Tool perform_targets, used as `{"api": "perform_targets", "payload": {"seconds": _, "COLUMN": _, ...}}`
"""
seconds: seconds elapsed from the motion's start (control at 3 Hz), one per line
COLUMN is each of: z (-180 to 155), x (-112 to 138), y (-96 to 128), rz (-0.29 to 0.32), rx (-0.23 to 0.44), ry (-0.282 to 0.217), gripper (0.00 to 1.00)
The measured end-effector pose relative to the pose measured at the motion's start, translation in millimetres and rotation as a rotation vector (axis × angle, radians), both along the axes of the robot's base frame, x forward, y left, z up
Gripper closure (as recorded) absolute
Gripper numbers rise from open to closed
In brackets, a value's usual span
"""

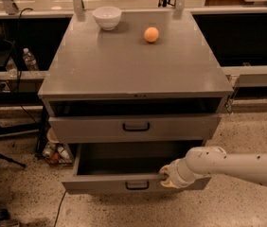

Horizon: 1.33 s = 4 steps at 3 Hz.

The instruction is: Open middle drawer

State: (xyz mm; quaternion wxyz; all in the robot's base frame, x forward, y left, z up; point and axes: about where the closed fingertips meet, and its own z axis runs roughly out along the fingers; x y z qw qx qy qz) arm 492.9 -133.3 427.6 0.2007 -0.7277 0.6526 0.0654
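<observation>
Bottle comes first at the far left: one clear plastic water bottle, upright on a low shelf beside the cabinet. A few small containers, too jumbled to count, lie lower down on the speckled floor by the cabinet's left foot. The grey metal cabinet fills the middle. On its flat top stand one white bowl at the back left and one orange to the right of it, well apart. Two drawer fronts show below the top. The upper drawer is pushed in, with a dark gap above it and one black loop handle at its centre. Beneath it the middle drawer is pulled out towards the camera, its plain grey inside bare to view, with one small black handle on its front. Right of that handle, the gripper rests against the top edge of the middle drawer's front. Whether it is clamped on that edge or only touching it cannot be told. Its one white arm reaches in from the right edge, low over the floor.
</observation>
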Motion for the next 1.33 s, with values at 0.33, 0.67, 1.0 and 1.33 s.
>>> {"api": "perform_targets", "payload": {"seconds": 0.33, "z": -3.8, "x": -37.8, "y": -6.4, "rz": -0.03, "rx": 0.008, "ry": 0.009, "gripper": 1.0}}
{"api": "perform_targets", "payload": {"seconds": 0.67, "z": 0.3, "x": -37.6, "y": -6.4, "rz": -0.03, "rx": 0.008, "ry": 0.009, "gripper": 1.0}}
{"api": "perform_targets", "payload": {"seconds": 1.0, "z": 0.9, "x": -37.6, "y": -6.4, "rz": -0.03, "rx": 0.008, "ry": 0.009, "gripper": 1.0}}
{"api": "perform_targets", "payload": {"seconds": 1.33, "z": -3.2, "x": -68.8, "y": -8.9, "rz": -0.053, "rx": 0.022, "ry": 0.015, "gripper": 1.0}}
